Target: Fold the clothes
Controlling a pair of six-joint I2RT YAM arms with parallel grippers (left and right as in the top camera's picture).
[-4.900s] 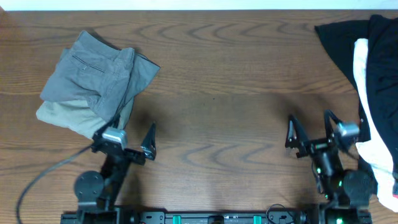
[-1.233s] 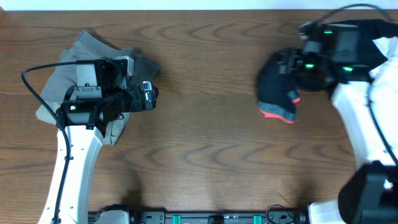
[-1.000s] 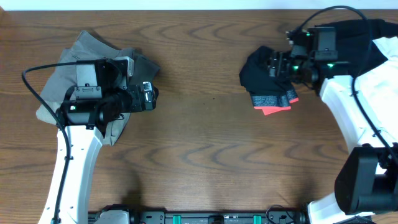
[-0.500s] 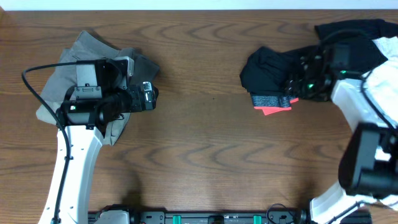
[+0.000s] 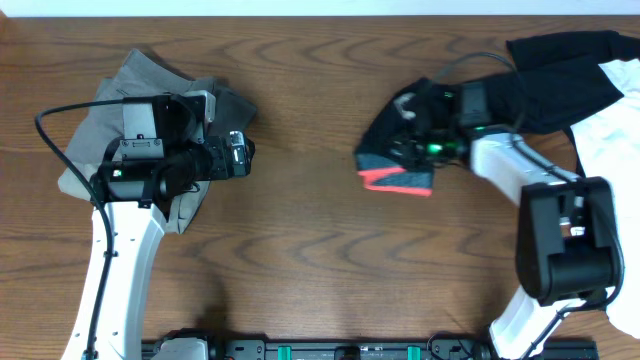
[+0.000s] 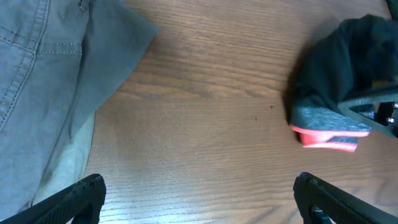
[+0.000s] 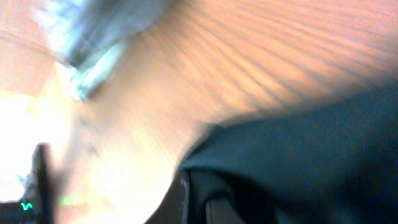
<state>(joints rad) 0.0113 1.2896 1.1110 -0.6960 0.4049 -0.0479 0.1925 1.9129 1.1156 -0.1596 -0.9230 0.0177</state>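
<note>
- Black trousers (image 5: 385, 138) sit bunched in a dark heap on the wooden table (image 5: 320, 240), and the right gripper (image 5: 412, 148) is on top of that heap, its fingers closed on a fistful of the black cloth.
- The right wrist view is badly blurred. It shows black fabric pressed right up against the finger bases, with bare wood and grey cloth beyond.
- At the near edge of the black trousers, the waistband (image 5: 395, 180) is turned out as a grey strip with a red strip below it, lying flat on the wood.
- From the gripper the right arm runs away to the right of the black trousers, then bends back toward the near table edge.
- Just beyond the black trousers on the far right lies a black garment (image 5: 560, 65), with a white garment (image 5: 612, 120) beside it at the table's right edge.
- The left gripper (image 6: 199, 190) is well to the left of the black trousers, jaws spread wide with nothing between them, above bare wood.
- Behind it, further left of the black trousers, the grey trousers (image 5: 140, 75) lie folded on top of the beige trousers (image 5: 75, 180).
- The left arm crosses over that pile.
</note>
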